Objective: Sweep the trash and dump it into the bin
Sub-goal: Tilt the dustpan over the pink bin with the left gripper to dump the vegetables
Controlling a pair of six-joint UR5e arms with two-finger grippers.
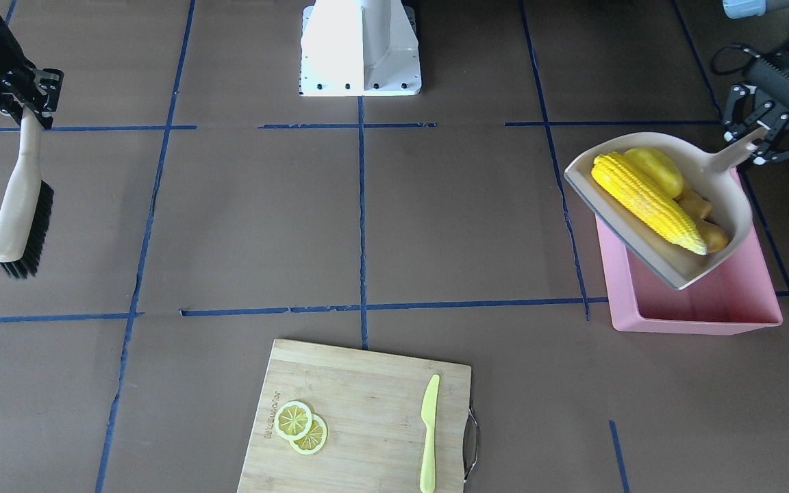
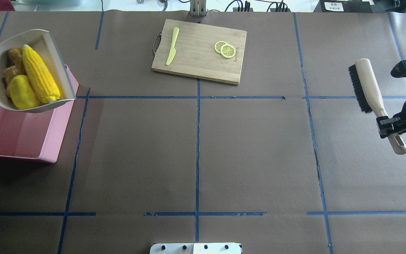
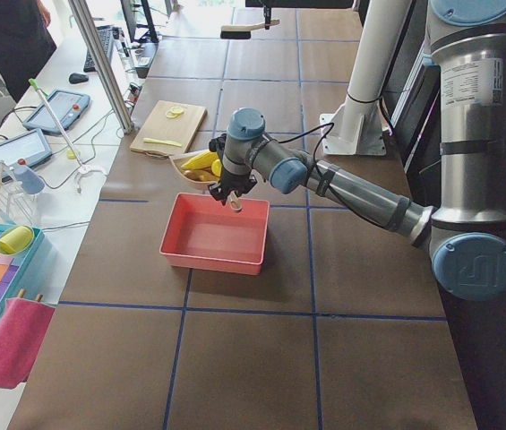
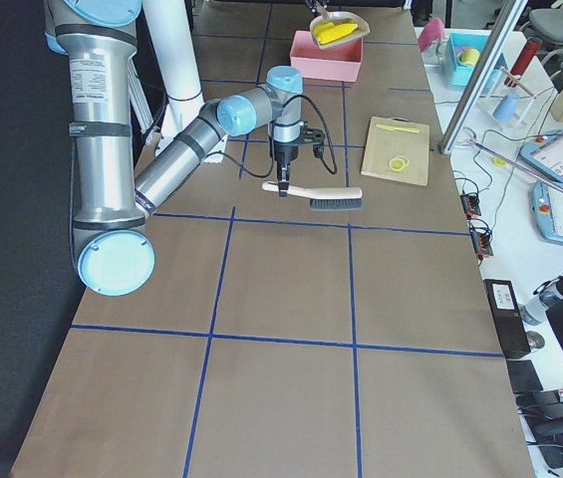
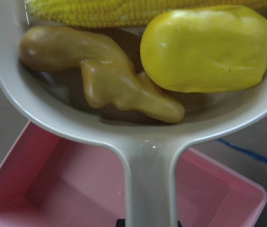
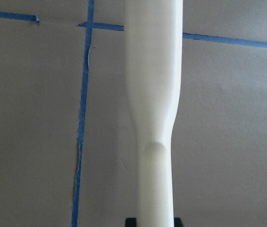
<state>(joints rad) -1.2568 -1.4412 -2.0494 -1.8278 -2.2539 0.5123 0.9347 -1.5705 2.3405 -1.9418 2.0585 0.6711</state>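
My left gripper (image 1: pixel 756 142) is shut on the handle of the cream dustpan (image 1: pixel 648 259) and holds it tilted in the air above the pink bin (image 1: pixel 709 301). In the pan lie the yellow corn cob (image 1: pixel 648 202), the rounded yellow lump (image 1: pixel 658 168) and the tan ginger root (image 1: pixel 706 222). The left wrist view shows the ginger root (image 5: pixel 109 80), the lump (image 5: pixel 204 47) and the bin (image 5: pixel 76 189) below the pan. My right gripper (image 2: pixel 389 125) is shut on the handle of a black-bristled brush (image 2: pixel 368 84) and holds it over the table, far from the bin.
A wooden cutting board (image 1: pixel 367 383) lies at the table's far edge from the robot, with two lemon slices (image 1: pixel 302 426) and a yellow-green plastic knife (image 1: pixel 429 431) on it. The robot's white base (image 1: pixel 360 48) stands at the middle of the near edge.
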